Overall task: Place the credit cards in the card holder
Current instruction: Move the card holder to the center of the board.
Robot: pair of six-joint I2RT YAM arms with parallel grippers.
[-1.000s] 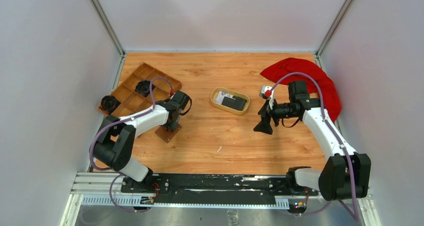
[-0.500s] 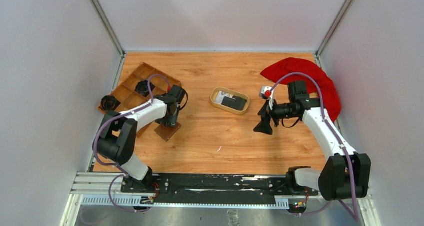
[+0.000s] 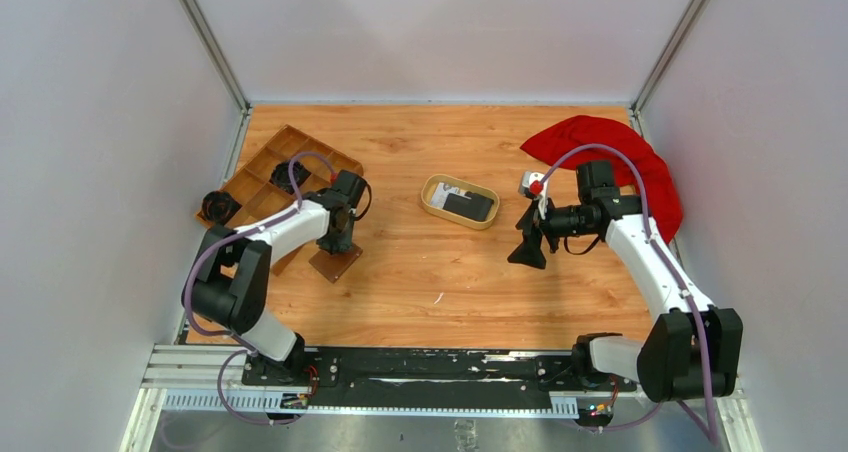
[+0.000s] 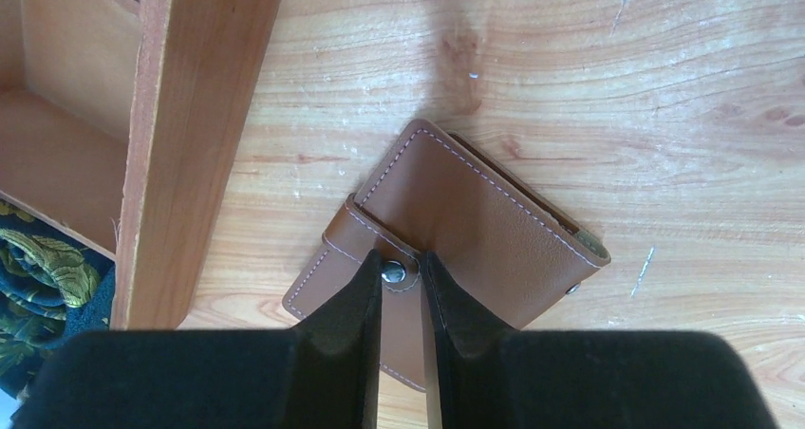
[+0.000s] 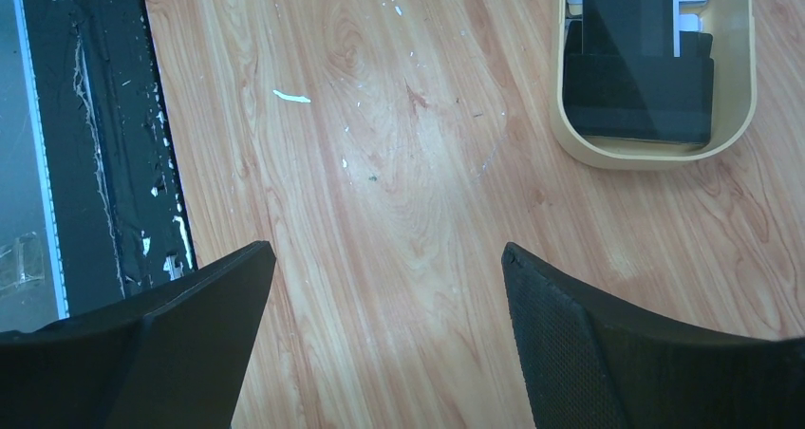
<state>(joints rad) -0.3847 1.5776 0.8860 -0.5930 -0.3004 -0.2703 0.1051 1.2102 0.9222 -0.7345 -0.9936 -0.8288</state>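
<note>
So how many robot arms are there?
2: the left arm over the card holder, the right arm just right of the oval dish. None looks hidden.

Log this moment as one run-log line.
left gripper: pinching card holder snap tab | right gripper: open, empty | credit cards: in dish

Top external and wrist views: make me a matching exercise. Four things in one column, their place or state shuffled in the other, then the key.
Things:
1. card holder
2. credit cards
3. red cloth
4. right end effector

Place or state:
a. inside the oval tan dish
b. bunched at the far right of the table
c. folded shut, beside the wooden tray
d. wide open above bare wood

Pairs: 1-c, 2-a, 3-b, 4-d
</note>
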